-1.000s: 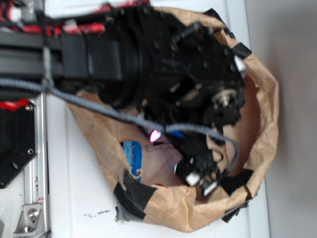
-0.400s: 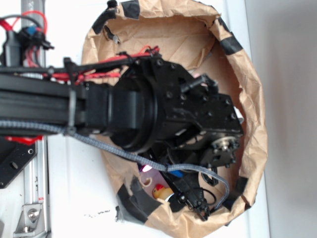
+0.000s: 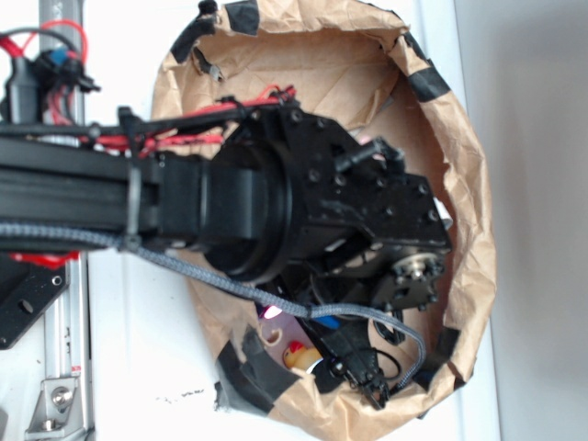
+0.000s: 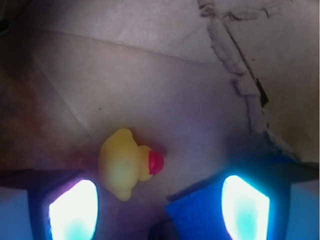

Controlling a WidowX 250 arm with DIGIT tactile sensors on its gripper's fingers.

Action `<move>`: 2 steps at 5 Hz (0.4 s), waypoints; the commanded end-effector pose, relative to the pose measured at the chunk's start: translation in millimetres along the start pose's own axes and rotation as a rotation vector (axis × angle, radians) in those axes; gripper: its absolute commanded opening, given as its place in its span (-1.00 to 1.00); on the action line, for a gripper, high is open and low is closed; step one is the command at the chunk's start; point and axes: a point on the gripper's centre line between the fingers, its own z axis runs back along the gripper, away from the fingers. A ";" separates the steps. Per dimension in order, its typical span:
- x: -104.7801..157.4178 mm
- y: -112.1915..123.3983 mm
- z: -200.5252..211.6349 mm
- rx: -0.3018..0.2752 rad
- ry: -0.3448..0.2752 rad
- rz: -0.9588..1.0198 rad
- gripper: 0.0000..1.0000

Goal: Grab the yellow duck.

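End effector [image 4: 157, 200] spread wide, empty, low inside paper bag [image 3: 473, 230]; yellow duck [image 4: 125, 163] on bag floor near left finger [image 4: 72, 207]

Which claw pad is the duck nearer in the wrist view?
The pad at picture left: the yellow duck sits just above it, while the blue-backed pad at picture right stands well clear of it.
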 end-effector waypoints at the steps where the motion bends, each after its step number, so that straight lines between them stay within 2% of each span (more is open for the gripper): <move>1: -16.6 -17.8 1.7 0.044 -0.069 -0.130 1.00; 2: -18.2 -25.4 3.3 0.080 -0.077 -0.173 1.00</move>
